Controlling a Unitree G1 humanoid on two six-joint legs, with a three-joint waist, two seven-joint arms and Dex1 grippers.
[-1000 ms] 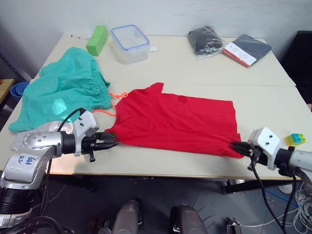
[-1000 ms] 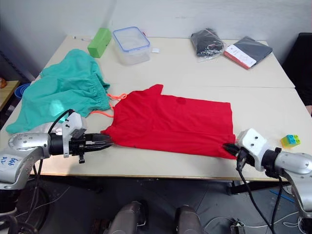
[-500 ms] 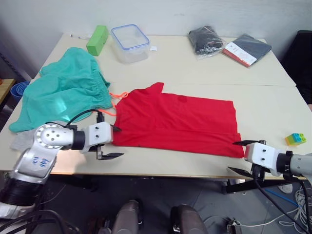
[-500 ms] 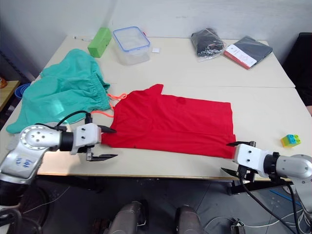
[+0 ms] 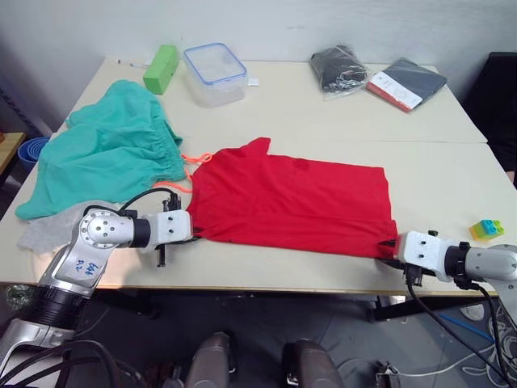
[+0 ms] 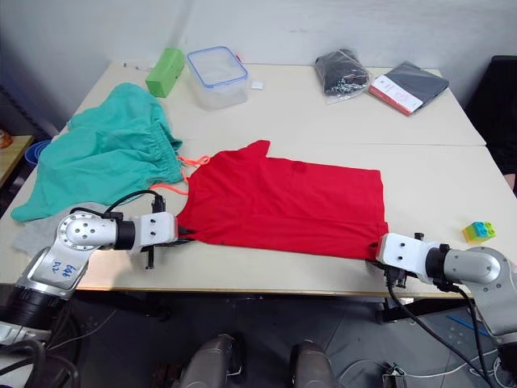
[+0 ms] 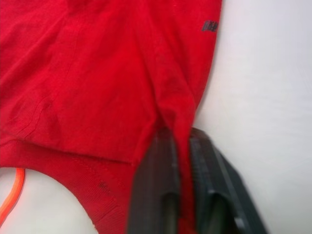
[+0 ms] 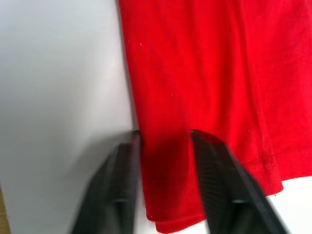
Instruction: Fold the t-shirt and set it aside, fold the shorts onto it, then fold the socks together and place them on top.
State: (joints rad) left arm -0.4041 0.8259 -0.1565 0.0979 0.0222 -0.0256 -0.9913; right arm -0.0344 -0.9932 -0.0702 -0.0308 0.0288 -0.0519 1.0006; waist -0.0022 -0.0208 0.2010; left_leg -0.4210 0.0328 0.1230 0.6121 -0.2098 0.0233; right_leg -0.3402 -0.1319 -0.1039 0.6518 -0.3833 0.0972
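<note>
The red t-shirt point(image 5: 295, 202) lies flat across the front of the table point(image 5: 323, 113), folded into a long band. My left gripper point(image 5: 192, 236) is closing on its near left corner; the left wrist view shows red cloth point(image 7: 97, 73) between the fingers point(image 7: 156, 195). At the near right corner, my right gripper point(image 5: 391, 246) stands open, the shirt's edge point(image 8: 204, 73) lying between its spread fingers point(image 8: 214, 185). The teal shorts point(image 5: 105, 149) lie bunched at the left, their orange drawstring point(image 5: 190, 159) trailing toward the shirt. Grey socks point(image 5: 44, 234) lie at the front left, behind my left arm.
At the back stand a green block point(image 5: 161, 67) and a clear blue-rimmed container point(image 5: 215, 71). A black bagged cloth point(image 5: 339, 66) and a dark flat packet point(image 5: 408, 83) lie back right. Small toy bricks point(image 5: 488, 229) sit near the right front edge.
Both grippers opened beside the shirt's near corners about two seconds ago. Since then they moved onto the corners, and the left one is closing on the cloth.
</note>
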